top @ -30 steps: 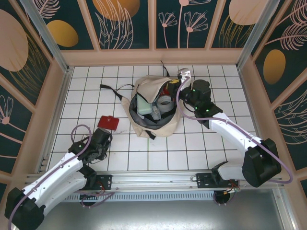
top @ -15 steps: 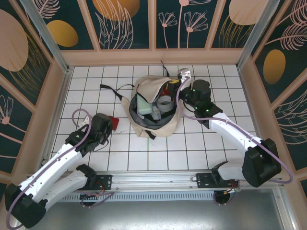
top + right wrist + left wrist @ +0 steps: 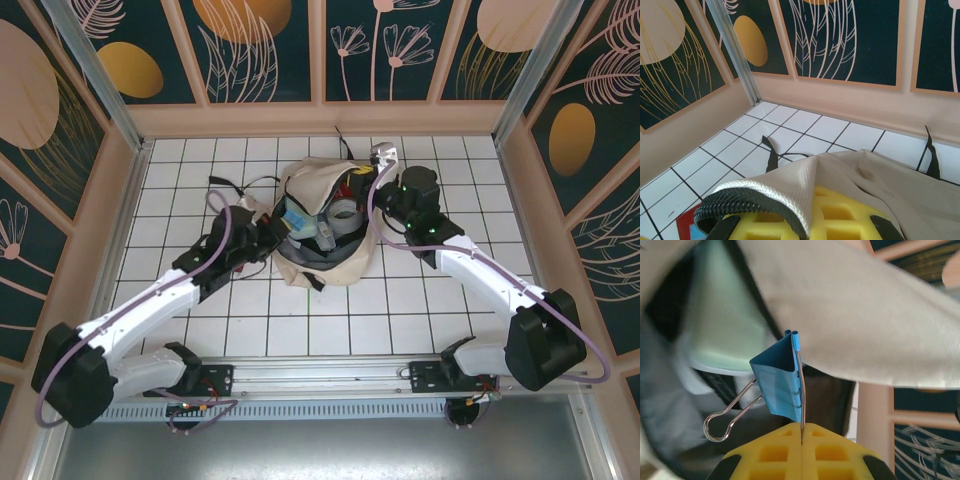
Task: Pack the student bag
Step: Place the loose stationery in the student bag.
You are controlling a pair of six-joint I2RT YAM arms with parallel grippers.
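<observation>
The student bag point(image 3: 335, 262), cream with a dark lining, lies open in the middle of the tiled floor. My left gripper point(image 3: 281, 224) hovers at the left edge of its opening. It is shut on the wire handle of a blue binder clip point(image 3: 779, 384), which hangs in front of the yellow fingers point(image 3: 770, 452) over the bag's dark inside. My right gripper point(image 3: 377, 188) is shut on the bag's rim at the right. In the right wrist view the cream fabric point(image 3: 790, 185) with its black zipper edge point(image 3: 735, 202) drapes over the yellow fingers point(image 3: 840, 217).
Inside the bag lie a mint-green box point(image 3: 299, 226), a grey tape roll point(image 3: 346, 213) and something red point(image 3: 357, 185). A black strap point(image 3: 231, 183) trails left of the bag. A red flat thing point(image 3: 684, 224) lies on the tiles. Wooden walls point(image 3: 130, 170) close in the floor.
My left arm has swung from the front-left tiles up and right to the bag's opening, passing over the red flat thing. The right arm and the bag have stayed put.
</observation>
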